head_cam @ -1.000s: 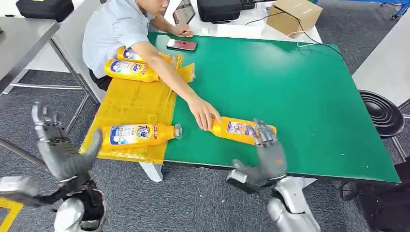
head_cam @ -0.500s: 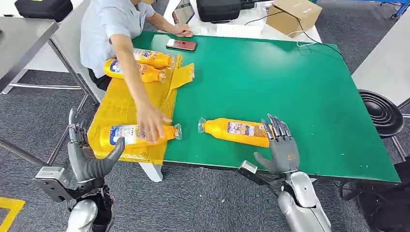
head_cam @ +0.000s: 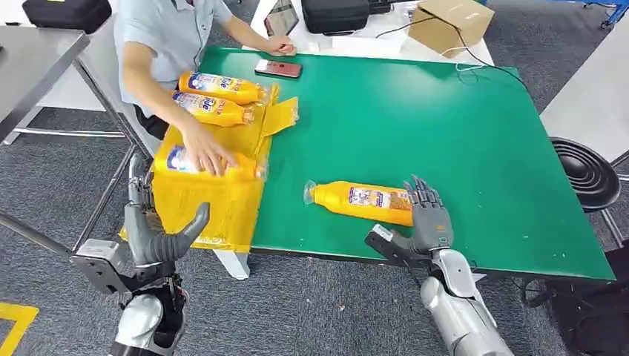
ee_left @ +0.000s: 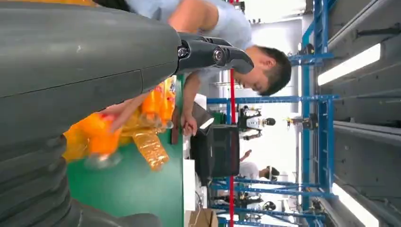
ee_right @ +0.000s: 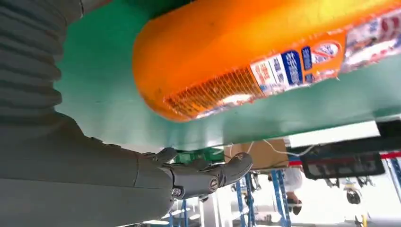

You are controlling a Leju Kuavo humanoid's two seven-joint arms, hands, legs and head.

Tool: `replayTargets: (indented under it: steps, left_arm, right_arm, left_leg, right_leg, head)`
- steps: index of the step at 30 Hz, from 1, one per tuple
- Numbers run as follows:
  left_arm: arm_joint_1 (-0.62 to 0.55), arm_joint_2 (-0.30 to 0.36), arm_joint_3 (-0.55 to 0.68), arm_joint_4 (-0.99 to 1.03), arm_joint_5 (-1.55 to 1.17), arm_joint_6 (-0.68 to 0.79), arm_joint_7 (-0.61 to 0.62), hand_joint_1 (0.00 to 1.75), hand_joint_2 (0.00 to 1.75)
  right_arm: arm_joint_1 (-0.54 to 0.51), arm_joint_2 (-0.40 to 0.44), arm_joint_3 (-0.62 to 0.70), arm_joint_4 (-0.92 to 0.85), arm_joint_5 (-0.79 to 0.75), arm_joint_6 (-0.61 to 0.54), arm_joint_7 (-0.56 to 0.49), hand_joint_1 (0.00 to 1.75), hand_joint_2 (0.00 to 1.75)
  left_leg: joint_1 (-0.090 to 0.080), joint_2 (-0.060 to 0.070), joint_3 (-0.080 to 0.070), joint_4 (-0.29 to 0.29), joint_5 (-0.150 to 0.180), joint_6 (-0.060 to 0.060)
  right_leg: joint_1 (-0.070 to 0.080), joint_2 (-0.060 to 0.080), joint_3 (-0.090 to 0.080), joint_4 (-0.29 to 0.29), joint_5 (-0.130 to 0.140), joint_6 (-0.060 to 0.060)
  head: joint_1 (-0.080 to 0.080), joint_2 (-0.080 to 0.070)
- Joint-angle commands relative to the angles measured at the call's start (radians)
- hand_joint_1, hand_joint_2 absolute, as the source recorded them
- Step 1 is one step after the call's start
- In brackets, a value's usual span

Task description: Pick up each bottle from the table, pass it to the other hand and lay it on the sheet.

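Right robot hand (head_cam: 428, 222) upright beside bottle (head_cam: 361, 200)

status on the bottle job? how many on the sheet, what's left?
Done: three bottles lie on the yellow sheet, and a person's hand rests on the nearest bottle. In hand: nothing gripped yet; the right hand is open at the base of the last bottle, which lies on the green table. The left hand waits open beside the sheet. Left: pick up, hand over, lay down.
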Motion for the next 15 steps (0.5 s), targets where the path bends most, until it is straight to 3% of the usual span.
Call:
replayTargets:
  steps: [1,7,15]
  left_arm:
    - [-0.056,0.033,-0.035,0.09,0.005,-0.005,0.013,0.0,1.75]
    - [-0.078,0.035,-0.045,0.114,0.004,-0.007,0.017,0.0,1.75]
    - [-0.116,0.041,-0.063,0.151,0.009,-0.02,0.028,0.0,1.75]
  right_arm:
    - [-0.104,0.022,-0.034,0.213,0.003,-0.024,0.028,0.0,1.75]
    - [-0.134,0.028,-0.045,0.253,-0.007,-0.032,0.004,0.0,1.75]
    - [-0.179,0.023,-0.05,0.327,-0.003,-0.023,0.01,0.0,1.75]
  left_leg:
    - [0.0,0.002,0.011,-0.001,-0.005,-0.001]
    - [0.0,0.001,0.004,-0.001,-0.001,0.0]
    - [0.0,0.001,0.006,-0.001,-0.002,-0.001]
  right_leg:
    - [0.001,0.0,0.01,0.0,-0.004,-0.002]
    - [0.0,0.0,0.004,-0.001,-0.001,-0.001]
    - [0.0,0.0,0.006,-0.001,-0.002,-0.002]
  head:
    - [0.0,0.0]
    - [0.0,0.0]
    - [0.0,0.0]
